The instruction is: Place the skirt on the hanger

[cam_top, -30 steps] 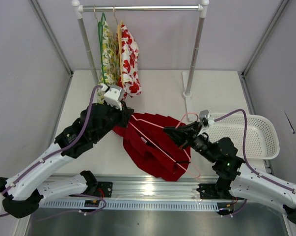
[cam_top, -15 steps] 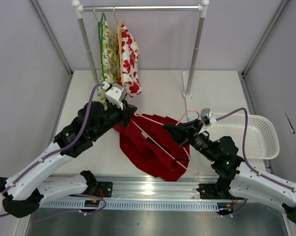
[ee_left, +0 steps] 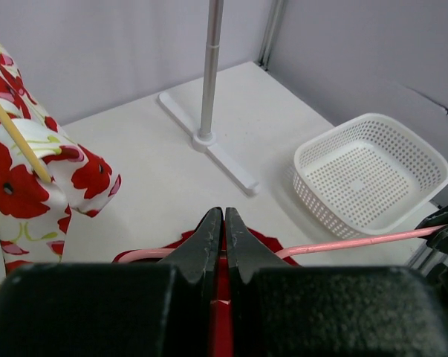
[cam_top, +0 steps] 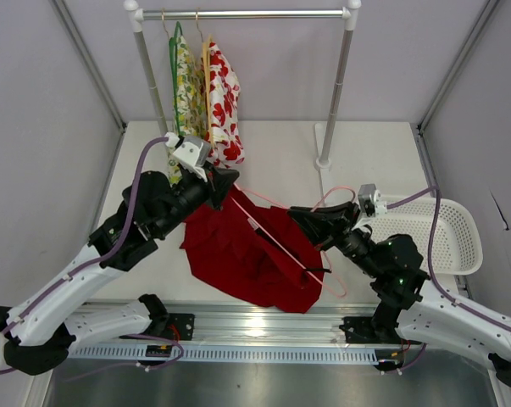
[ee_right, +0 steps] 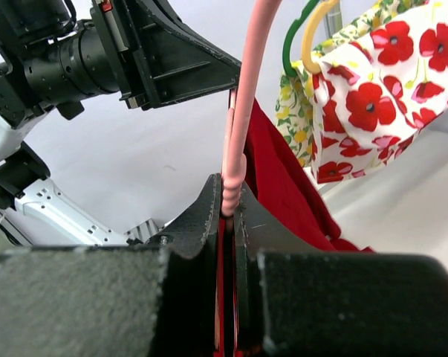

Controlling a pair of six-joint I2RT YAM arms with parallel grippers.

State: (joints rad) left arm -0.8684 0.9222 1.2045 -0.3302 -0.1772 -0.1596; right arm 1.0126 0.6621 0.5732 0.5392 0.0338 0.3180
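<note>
The deep red skirt (cam_top: 238, 254) hangs in a sheet from my left gripper (cam_top: 228, 180) down to the table. That gripper is shut on the skirt's upper edge; red fabric (ee_left: 222, 297) shows between its jaws in the left wrist view. The pale pink hanger (cam_top: 282, 247) runs diagonally across the skirt. My right gripper (cam_top: 296, 217) is shut on the hanger's ribbed end (ee_right: 233, 178), with red cloth (ee_right: 283, 178) beside it. The hanger's bar (ee_left: 357, 243) passes just behind my left gripper (ee_left: 224, 223).
A clothes rack (cam_top: 323, 157) stands at the back, holding a green hanger with a yellow-green floral garment (cam_top: 186, 85) and an orange hanger with a white red-print garment (cam_top: 224, 93). A white basket (cam_top: 446, 229) sits at the right.
My left gripper has risen and moved back toward the rack, lifting the skirt's edge so the fabric hangs. My right gripper has shifted slightly right with the hanger.
</note>
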